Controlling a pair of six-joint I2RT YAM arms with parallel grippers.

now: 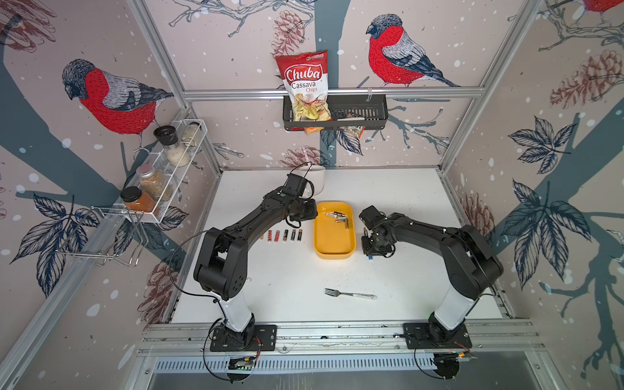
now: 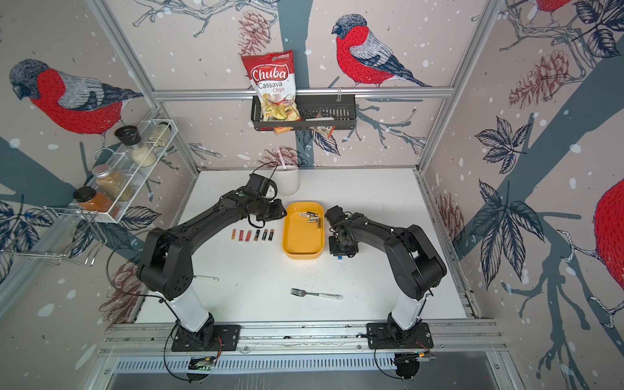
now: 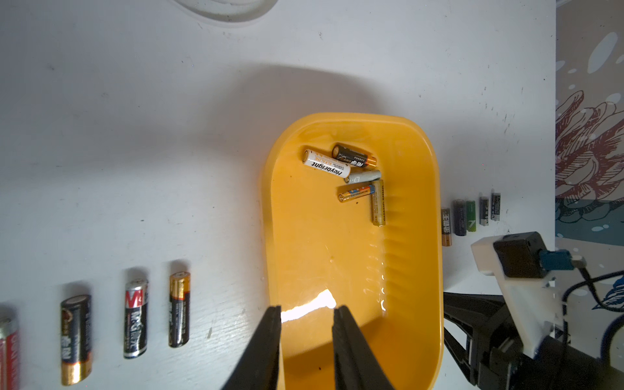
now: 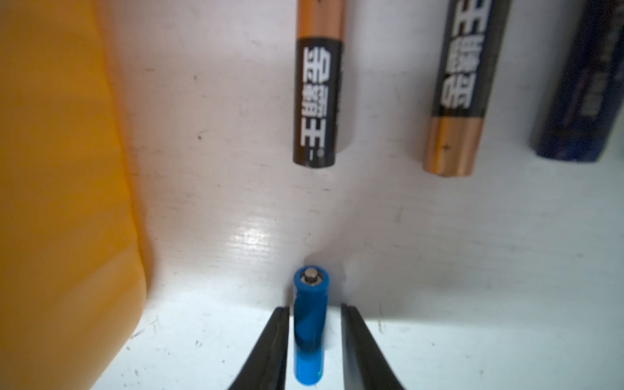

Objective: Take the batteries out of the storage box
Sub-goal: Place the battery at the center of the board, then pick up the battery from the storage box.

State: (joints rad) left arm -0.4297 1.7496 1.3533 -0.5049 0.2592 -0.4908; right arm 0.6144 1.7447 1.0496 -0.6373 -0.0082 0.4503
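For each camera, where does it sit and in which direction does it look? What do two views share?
Top views: high above the front edge, looking down at the table; left arm and right arm show.
Left wrist: on the left arm, looking past the open left tool into the yellow box; the right arm shows too.
Right wrist: low over the table, looking past the right tool at a blue battery.
Shared: both wrist views show the yellow box.
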